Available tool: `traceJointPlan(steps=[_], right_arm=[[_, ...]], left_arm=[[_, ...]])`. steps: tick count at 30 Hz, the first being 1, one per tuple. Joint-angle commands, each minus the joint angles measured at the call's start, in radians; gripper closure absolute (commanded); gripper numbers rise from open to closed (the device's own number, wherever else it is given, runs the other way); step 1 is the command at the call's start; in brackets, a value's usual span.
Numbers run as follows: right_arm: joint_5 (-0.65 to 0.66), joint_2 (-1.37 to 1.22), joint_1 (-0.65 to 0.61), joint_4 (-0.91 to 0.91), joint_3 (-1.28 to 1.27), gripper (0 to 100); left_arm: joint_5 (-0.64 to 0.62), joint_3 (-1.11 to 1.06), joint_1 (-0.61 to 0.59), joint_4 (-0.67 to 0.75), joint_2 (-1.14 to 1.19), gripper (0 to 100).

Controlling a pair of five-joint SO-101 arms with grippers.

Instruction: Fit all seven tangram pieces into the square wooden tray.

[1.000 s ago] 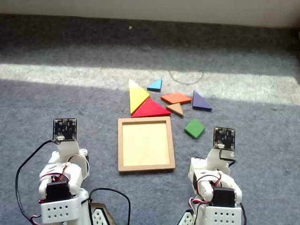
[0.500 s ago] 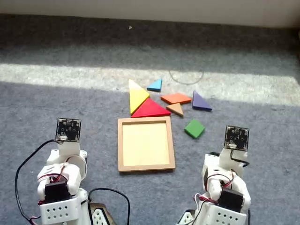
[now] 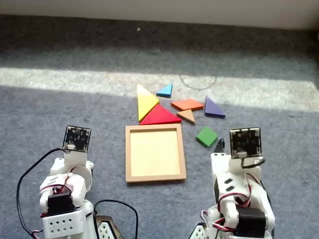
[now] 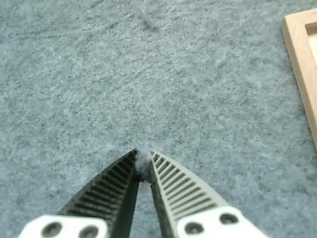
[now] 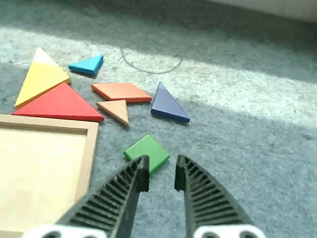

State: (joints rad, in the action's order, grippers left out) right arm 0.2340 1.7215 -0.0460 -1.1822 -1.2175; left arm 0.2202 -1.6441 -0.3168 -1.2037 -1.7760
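Tray (image 3: 128, 154) empty, flat on grey desk (image 3: 75, 99) between arms, edges square to them; nothing fitted yet. right tool (image 5: 161, 173) parted a little, empty, hovering just short of green square (image 5: 147, 153), not lined up with it. Square lies diamond-wise to tray, no long axis, near tray's far corner. red triangle (image 3: 159, 116) long edge parallel to far rim, just beside it. left tool (image 4: 143, 154) tips nearly together, empty, parked over bare desk beside tray.

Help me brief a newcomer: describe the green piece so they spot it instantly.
Find the square wooden tray. Just right of its far corner, off the rim, lies the green piece. It is the only square piece; the tan triangle and purple triangle beyond it are not.
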Motion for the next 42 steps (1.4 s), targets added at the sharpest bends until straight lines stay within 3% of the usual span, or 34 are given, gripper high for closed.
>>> traceJointPlan(steps=[1, 5, 10, 17, 25, 31, 42], right_arm=[[0.008, -0.326, -0.133, 0.002, 0.182, 86.9], [0.005, -0.585, -0.246, 0.004, 0.340, 86.4], [-0.130, -0.868, -0.371, 0.004, 0.565, 85.9], [-0.209, -1.259, -0.530, 0.004, 0.835, 85.9], [-0.241, -1.661, -0.556, 0.004, 1.152, 85.4], [-0.241, -1.942, -0.558, 0.004, 1.400, 76.0], [-0.242, -2.388, -0.588, -0.010, 1.867, 74.1]], left_arm=[[0.006, 0.044, -0.010, -0.002, -0.044, 99], [0.006, 0.044, -0.010, -0.002, -0.044, 99], [0.008, 0.025, -0.008, 0.006, -0.044, 99], [0.044, 0.024, -0.007, 0.006, -0.044, 99], [0.055, 0.022, -0.007, 0.000, -0.044, 99], [0.057, 0.004, -0.005, 0.006, -0.044, 99], [0.057, 0.002, -0.005, 0.006, -0.044, 99]])
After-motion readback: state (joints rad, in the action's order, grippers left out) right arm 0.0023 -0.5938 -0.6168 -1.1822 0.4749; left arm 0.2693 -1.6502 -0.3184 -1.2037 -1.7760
